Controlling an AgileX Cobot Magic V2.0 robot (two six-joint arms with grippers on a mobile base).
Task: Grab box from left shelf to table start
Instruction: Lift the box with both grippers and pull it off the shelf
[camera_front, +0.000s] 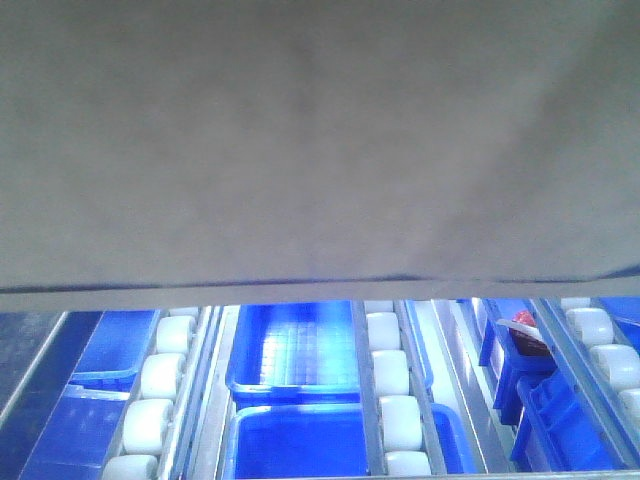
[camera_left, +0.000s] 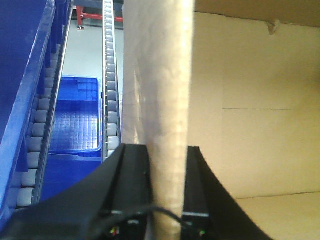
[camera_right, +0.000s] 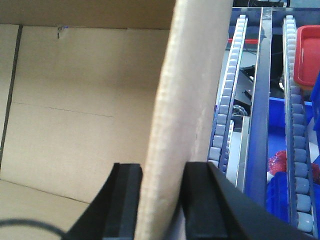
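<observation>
The brown cardboard box (camera_front: 300, 140) fills the upper part of the front view, held up close to the camera, its print not visible. My left gripper (camera_left: 167, 155) is shut on the box's left wall (camera_left: 165, 100), one finger outside and one inside. My right gripper (camera_right: 162, 172) is shut on the box's right wall (camera_right: 190, 90) the same way. The box's bare inside shows in both wrist views. The left shelf (camera_front: 390, 370) with white rollers lies below the box. The table is out of view.
Blue plastic bins (camera_front: 295, 350) sit in the lanes under the box, and another blue bin (camera_left: 75, 117) shows left of it. A red bin (camera_right: 307, 55) and a red-and-white item (camera_front: 525, 325) lie at the right. Metal rails run between roller rows.
</observation>
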